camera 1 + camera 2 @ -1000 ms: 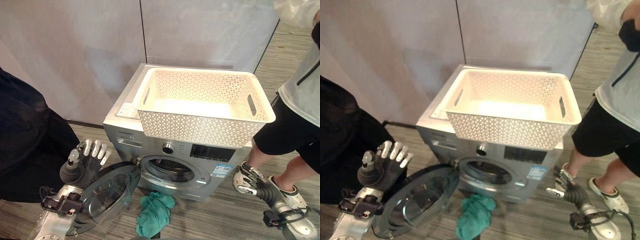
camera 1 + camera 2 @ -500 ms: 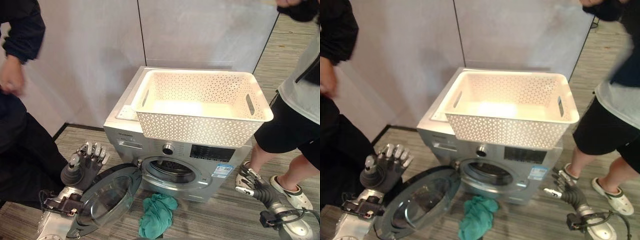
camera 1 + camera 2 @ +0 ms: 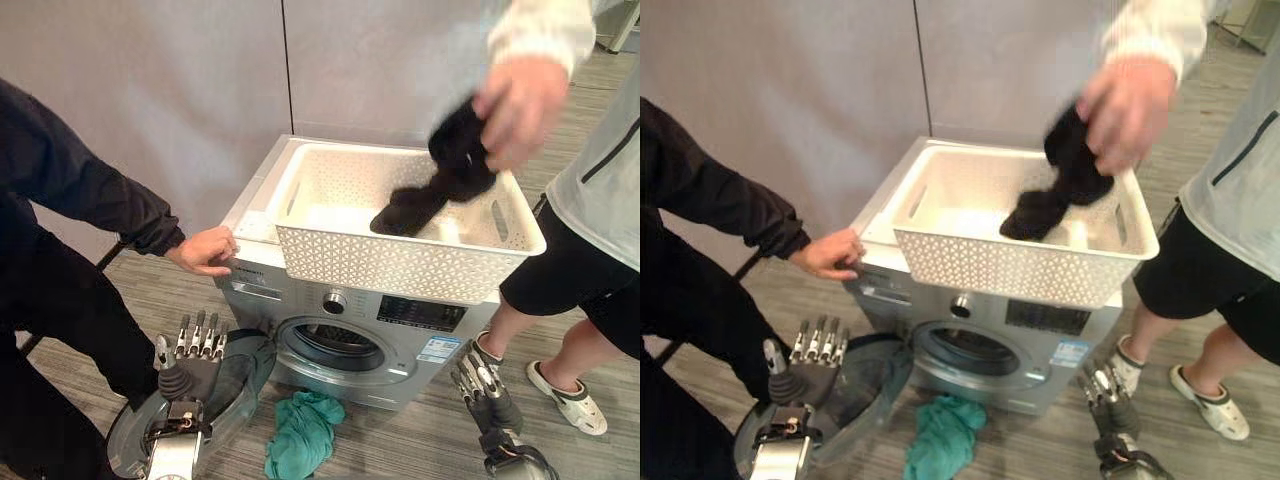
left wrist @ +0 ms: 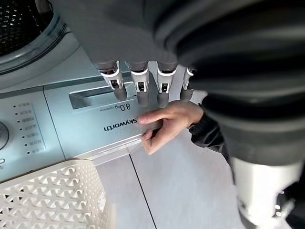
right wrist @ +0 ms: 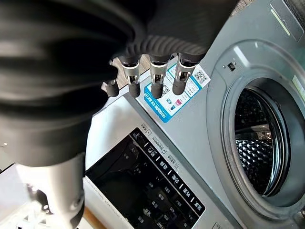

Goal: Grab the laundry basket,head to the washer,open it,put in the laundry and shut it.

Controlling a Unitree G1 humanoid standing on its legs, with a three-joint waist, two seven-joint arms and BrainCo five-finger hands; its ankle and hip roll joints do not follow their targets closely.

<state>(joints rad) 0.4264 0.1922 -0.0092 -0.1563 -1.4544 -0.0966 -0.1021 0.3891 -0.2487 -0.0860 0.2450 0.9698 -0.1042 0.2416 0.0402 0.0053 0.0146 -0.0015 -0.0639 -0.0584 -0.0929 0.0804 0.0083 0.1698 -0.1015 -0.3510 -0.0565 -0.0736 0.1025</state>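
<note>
Left hand [image 3: 193, 362] up beside the round glass washer door [image 3: 215, 395], fingers straight, holding nothing. Right hand [image 3: 484, 385] low at the washer's right front corner, fingers straight too, empty.

Silver front-loading washer [image 3: 352, 310] stands with its door swung wide and the drum mouth [image 3: 335, 345] clear. White perforated plastic laundry basket [image 3: 410, 225] sits on top of the washer, well above both hands. A person's hand [image 3: 518, 105] is lowering a black garment [image 3: 440, 175] into it; another person's hand [image 3: 205, 250] rests on the washer's top left edge. A teal cloth [image 3: 303, 432] lies crumpled on the wood-look floor [image 3: 420, 440] just below the drum mouth, between the two hands.

Step in hand looks like loading. Best bet: wait for the people's hands to clear, then bring one hand down onto the teal cloth, gather it whole, push it deep into the drum so nothing hangs over the rim.
</note>
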